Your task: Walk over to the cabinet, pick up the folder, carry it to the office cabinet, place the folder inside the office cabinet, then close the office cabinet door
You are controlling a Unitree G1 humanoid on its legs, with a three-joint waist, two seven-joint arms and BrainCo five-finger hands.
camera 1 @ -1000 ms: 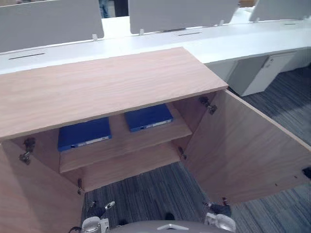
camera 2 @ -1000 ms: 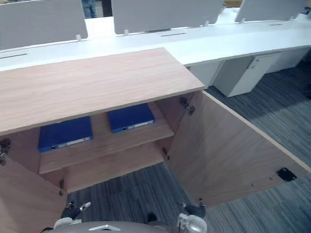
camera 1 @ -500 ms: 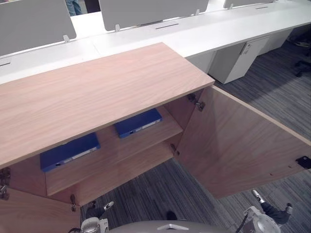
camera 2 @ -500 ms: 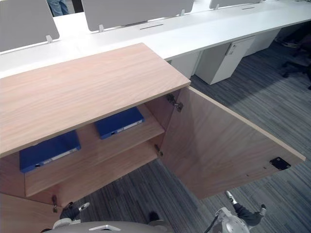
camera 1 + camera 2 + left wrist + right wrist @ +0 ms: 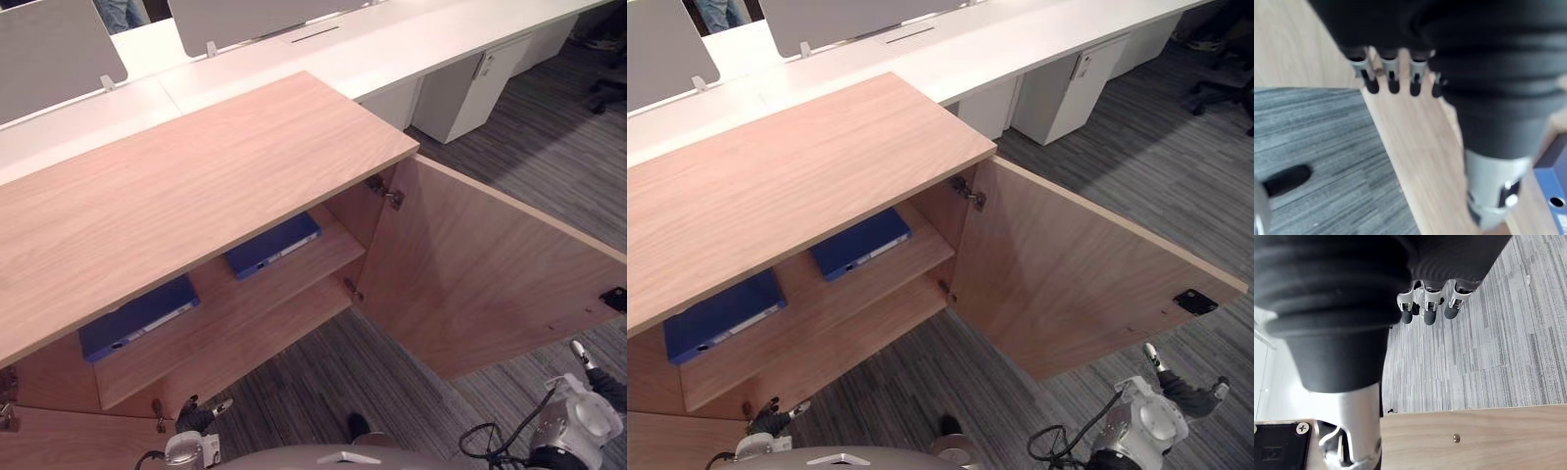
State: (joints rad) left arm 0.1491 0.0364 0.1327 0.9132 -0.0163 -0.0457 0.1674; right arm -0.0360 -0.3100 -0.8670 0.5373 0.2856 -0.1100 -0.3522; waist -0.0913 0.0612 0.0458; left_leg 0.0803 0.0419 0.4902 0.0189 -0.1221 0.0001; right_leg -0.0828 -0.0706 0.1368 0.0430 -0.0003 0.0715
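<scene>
Blue folder (image 5: 272, 245) and second blue folder (image 5: 137, 318) lay on cabinet shelf (image 5: 211, 286). Left robot hand (image 5: 1392, 73) and right robot hand (image 5: 1428, 308) hung slack, empty. Door (image 5: 490, 284) open at right; closing likely remained.

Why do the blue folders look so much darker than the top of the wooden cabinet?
Left eye view: the cabinet's light wooden top catches the room light and shades the shelf below, where one flat blue folder and another blue folder lie. Right eye view: the long white desk behind is brightest.
</scene>
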